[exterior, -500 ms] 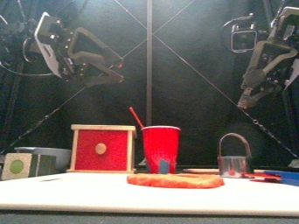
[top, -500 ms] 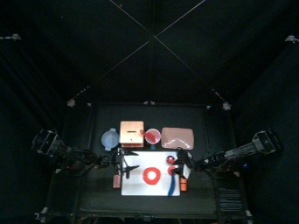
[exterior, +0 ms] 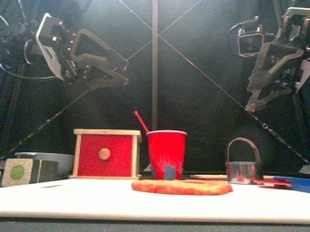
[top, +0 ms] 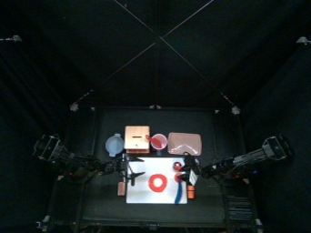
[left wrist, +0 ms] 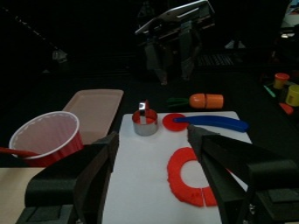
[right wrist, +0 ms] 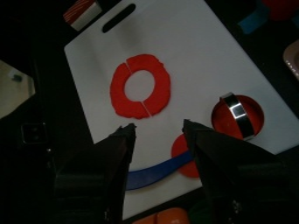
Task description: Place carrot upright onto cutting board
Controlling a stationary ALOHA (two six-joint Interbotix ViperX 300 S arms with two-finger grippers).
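One camera hangs high overhead, looking straight down; the table is small and the white board [top: 159, 188] sits mid-frame. Another sits at the table's front edge, looking level across the board [exterior: 145, 201] at close range. The left wrist camera looks along the board [left wrist: 152, 166] towards the right arm [left wrist: 173, 39]. The right wrist camera looks down on the board [right wrist: 176, 83] from close above. All four share the board.

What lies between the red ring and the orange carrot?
A blue plastic knife lies on the flat white cutting board between the flat red ring and the stubby orange carrot; the left wrist view shows it best.
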